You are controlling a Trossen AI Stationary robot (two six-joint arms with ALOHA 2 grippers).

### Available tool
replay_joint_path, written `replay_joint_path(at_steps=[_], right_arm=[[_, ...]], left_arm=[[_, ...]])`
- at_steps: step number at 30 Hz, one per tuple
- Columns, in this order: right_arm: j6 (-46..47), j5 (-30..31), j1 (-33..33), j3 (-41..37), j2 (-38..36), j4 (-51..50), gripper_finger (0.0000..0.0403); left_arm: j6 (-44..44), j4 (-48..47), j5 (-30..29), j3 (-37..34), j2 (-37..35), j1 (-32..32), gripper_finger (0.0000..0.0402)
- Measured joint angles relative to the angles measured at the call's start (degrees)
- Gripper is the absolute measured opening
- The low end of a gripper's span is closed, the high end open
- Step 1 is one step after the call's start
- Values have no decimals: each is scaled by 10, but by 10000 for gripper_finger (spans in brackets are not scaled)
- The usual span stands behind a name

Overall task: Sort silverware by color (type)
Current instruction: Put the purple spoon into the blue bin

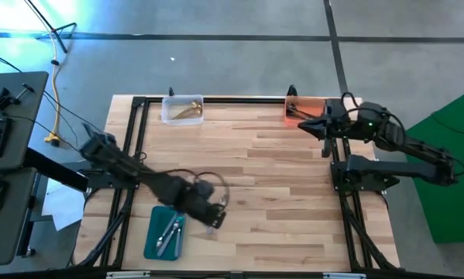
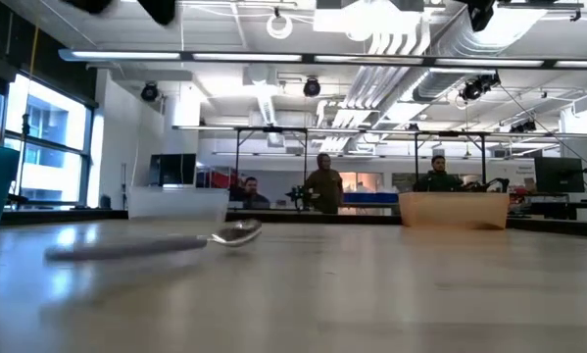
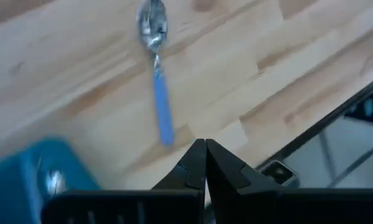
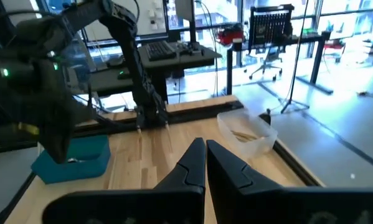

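While the left gripper (image 3: pixel 205 163) hangs with fingers pressed together holding nothing, a silver spoon with a pale blue handle (image 3: pixel 156 68) lies on the table (image 3: pixel 248 56) near the teal tray, and the right gripper (image 4: pixel 205 163) waits, likewise closed.

- Three trays: one clear tray (image 1: pixel 182 109), one orange tray (image 1: pixel 304 111), one teal tray (image 1: pixel 163 232).
- One blue-handled spoon (image 3: pixel 156 74) lying loose on the counter (image 1: pixel 278 186).
- Two robot arms.
- Three people in the room behind.
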Motion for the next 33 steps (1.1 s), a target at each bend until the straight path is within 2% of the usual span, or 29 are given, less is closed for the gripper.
replay_joint_path(at_steps=[3, 5, 9, 13, 17, 20, 26, 33], right_arm=[[-4, 0, 0, 0, -13, -3, 0], [-4, -1, 0, 0, -18, -6, 0], [-4, -1, 0, 0, -19, -8, 0], [-1, 17, 0, 0, -12, -8, 0], [14, 31, 0, 0, -6, -7, 0], [23, 39, 0, 0, -2, -7, 0], [30, 48, 0, 0, 1, -7, 0], [31, 48, 0, 0, 1, -7, 0]], left_arm=[[-109, -33, -31, 0, -27, -41, 2], [-142, -52, -50, 0, -27, -57, 1], [-106, -37, -39, -1, 0, -25, 26], [-50, -12, -37, -2, 42, 24, 75], [-45, 11, -3, -1, 88, 63, 123], [-54, 35, 17, -1, 120, 80, 142], [-107, 54, 83, -1, 169, 85, 141], [-160, 55, 88, -1, 195, 58, 121]])
